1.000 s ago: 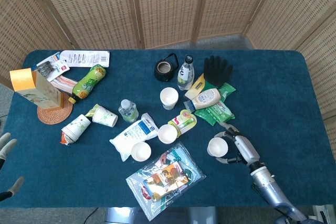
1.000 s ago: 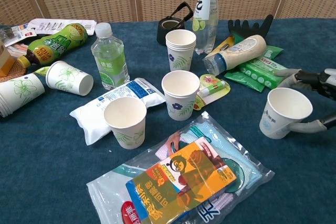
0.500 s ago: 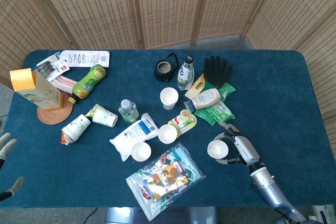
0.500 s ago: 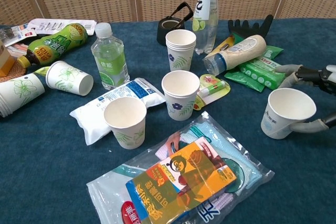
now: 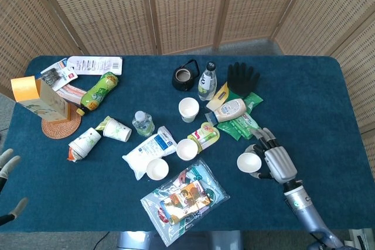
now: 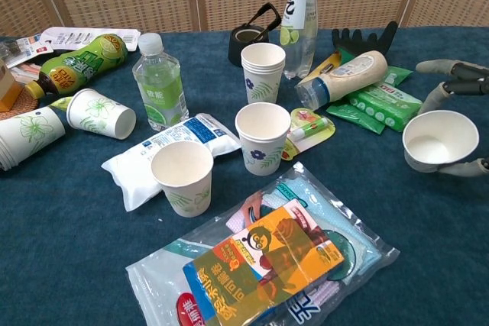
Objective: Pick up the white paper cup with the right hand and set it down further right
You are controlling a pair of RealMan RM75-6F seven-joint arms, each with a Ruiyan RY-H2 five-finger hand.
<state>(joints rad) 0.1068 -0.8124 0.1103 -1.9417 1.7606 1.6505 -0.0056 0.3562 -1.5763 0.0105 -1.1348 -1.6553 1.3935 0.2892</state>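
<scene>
The white paper cup (image 5: 248, 163) (image 6: 439, 140) is in my right hand (image 5: 276, 162), right of the table's middle near the front. In the chest view the cup tips with its mouth toward the camera; fingers (image 6: 451, 82) curve behind it and the thumb (image 6: 458, 167) sits under its near side. Whether its base touches the blue cloth I cannot tell. My left hand (image 5: 7, 171) shows only at the far left edge of the head view, fingers apart and holding nothing.
Green wipes packs (image 6: 374, 101) and a lying squeeze bottle (image 6: 344, 78) lie just behind the held cup. A plastic snack bag (image 6: 267, 257) lies front centre. Other paper cups (image 6: 263, 137) (image 6: 183, 175) stand mid-table. Bare blue cloth (image 5: 328, 144) stretches right of the hand.
The right hand has carried the cup to the right and turned it, so its mouth now faces the chest camera. The left hand has not moved.
</scene>
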